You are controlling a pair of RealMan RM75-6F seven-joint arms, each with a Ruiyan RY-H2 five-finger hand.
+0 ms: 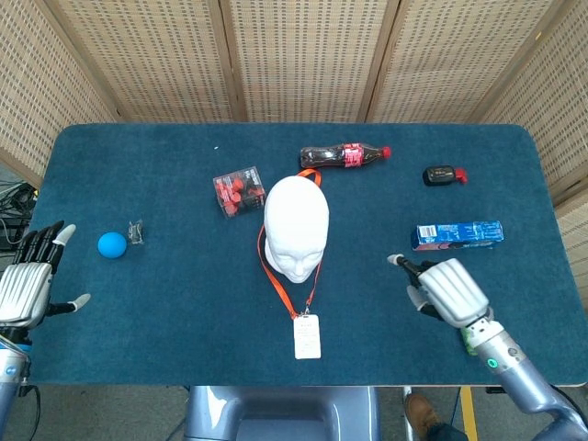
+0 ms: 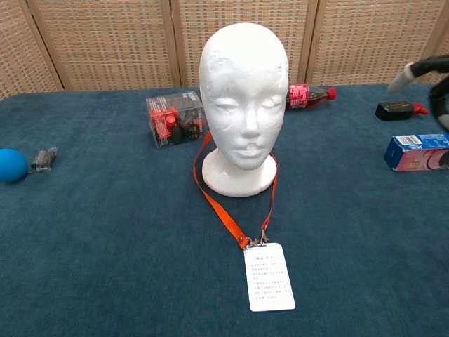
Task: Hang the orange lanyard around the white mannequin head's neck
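Note:
The white mannequin head (image 1: 296, 225) (image 2: 243, 105) stands upright mid-table. The orange lanyard (image 1: 272, 273) (image 2: 218, 208) loops around its neck and base, and both straps run toward the front edge to a white badge card (image 1: 307, 336) (image 2: 269, 276) lying flat on the cloth. My right hand (image 1: 445, 289) hovers to the right of the head, open and empty; only its fingertips (image 2: 428, 67) show at the chest view's right edge. At the far left edge, well away from the head, my left hand (image 1: 28, 287) is open with fingers spread.
A clear box of red items (image 1: 239, 191) and a cola bottle (image 1: 345, 156) lie behind the head. A blue ball (image 1: 112, 244) and small clip (image 1: 137, 231) sit left. A black-red device (image 1: 443, 175), blue box (image 1: 457, 235) and green can (image 1: 470, 320) sit right.

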